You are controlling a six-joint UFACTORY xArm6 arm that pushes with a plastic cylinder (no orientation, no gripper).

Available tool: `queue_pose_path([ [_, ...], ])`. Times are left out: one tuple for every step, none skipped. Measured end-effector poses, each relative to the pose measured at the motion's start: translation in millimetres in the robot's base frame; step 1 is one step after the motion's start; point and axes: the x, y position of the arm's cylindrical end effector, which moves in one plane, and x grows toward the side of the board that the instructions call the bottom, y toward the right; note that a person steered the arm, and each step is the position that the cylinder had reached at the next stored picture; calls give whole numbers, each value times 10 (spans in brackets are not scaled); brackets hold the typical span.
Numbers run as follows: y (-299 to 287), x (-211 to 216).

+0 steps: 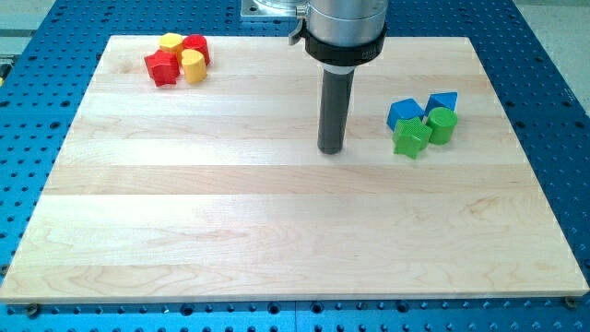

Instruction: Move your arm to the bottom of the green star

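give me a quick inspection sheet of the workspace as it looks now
surface: wooden board on a blue perforated table
job's things: green star, touching the green cylinder
clutter: two blue blocks behind the greens; red and yellow blocks clustered at the view's top left
grippers: none; my tip rests at the view's left of the green star, apart from it
cables: nothing seen
surroundings: metal mount at the view's top
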Motion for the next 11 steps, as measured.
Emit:
queue_pose_path([
  [15,0],
  [16,0],
  [25,-1],
  [38,-1],
  [23,-1],
  [-872,-1],
  [-1176,77],
  [-721,620],
  [283,1116],
  [1625,891],
  [2378,143],
])
